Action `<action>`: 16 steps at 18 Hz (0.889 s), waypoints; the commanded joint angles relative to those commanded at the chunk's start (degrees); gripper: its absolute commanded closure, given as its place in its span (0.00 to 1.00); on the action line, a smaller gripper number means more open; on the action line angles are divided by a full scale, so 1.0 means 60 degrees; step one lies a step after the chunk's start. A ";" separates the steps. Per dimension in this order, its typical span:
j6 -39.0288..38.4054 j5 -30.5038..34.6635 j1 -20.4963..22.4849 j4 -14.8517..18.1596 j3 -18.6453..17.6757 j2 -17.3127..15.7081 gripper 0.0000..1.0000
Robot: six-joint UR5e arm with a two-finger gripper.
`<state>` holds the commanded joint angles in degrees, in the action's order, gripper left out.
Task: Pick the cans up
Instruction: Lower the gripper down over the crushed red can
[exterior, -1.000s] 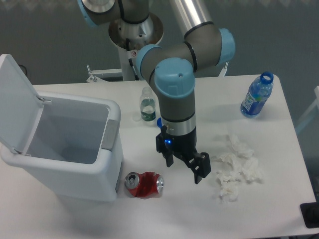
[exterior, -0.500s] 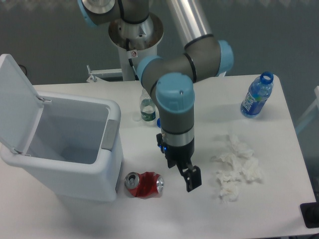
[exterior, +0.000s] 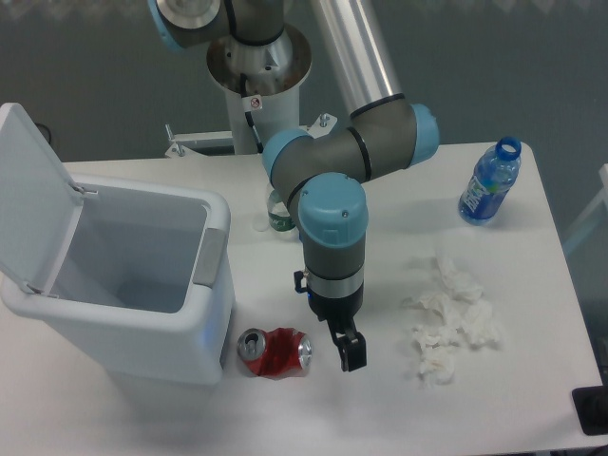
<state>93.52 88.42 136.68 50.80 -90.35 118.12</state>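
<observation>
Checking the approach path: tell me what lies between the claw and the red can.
Nothing: in the fixed camera view only a short strip of bare white table separates the claw from the crushed red can.

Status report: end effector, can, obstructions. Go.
End effector empty, low over table, just right of can, fingers edge-on, opening unclear. Red can crushed, on its side beside the white bin. Nothing between them.

Crushed red can (exterior: pixel 275 352) on its side

You are probably looking at a robotics lab: a pedestal-mounted arm (exterior: pixel 323 161) at a plain white table (exterior: pixel 513 399), a staged bin (exterior: pixel 123 285), grey backdrop behind.
</observation>
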 joint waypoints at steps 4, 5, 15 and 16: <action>0.0000 0.0015 -0.0030 0.0103 -0.0015 0.0103 0.00; 0.0000 0.0000 -0.0030 0.0248 0.0000 0.0103 0.00; -0.0029 0.0000 -0.0206 0.0308 0.0249 0.0674 0.00; -0.0044 0.0015 -0.0206 0.0308 0.0264 0.0688 0.00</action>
<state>93.25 88.50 135.44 52.65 -88.77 122.25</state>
